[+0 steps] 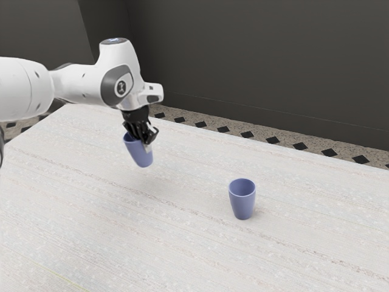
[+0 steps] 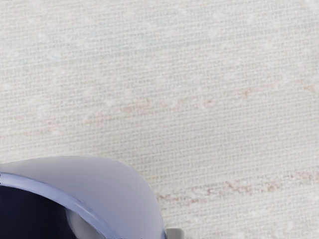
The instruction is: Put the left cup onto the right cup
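Observation:
My black gripper is shut on the rim of a blue cup, which hangs tilted in the air above the table at the exterior view's left. The same cup's rim and outer wall show large just under my hand in the wrist view. A second blue cup stands upright on the table, well apart toward the exterior view's right and nearer the front.
The pale woven-looking table stretches wide around both cups. Its far edge borders a floor with black diamond tiles and a dark wall behind.

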You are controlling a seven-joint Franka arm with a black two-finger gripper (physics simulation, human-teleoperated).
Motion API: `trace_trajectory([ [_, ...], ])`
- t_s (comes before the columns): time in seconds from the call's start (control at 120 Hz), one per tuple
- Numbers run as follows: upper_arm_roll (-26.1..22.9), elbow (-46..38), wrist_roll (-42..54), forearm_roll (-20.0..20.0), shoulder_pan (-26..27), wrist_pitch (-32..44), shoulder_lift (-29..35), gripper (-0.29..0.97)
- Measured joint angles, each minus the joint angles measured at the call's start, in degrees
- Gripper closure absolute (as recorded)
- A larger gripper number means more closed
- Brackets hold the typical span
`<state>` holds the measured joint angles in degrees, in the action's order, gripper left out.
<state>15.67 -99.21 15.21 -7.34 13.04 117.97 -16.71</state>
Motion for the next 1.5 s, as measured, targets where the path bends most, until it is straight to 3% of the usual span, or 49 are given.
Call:
trace_trajectory([
  [0.5, -4.95, 0.17, -4.59, 5.81, 4.3, -7.01, 7.46, 0.78],
  [1.025, -8.95, 9.79, -6.95, 6.77, 6.46, -12.4, 3.7, 0.78],
  [1.5, -11.07, 11.65, -9.49, 7.42, 11.32, -12.45, 0.39, 0.78],
])
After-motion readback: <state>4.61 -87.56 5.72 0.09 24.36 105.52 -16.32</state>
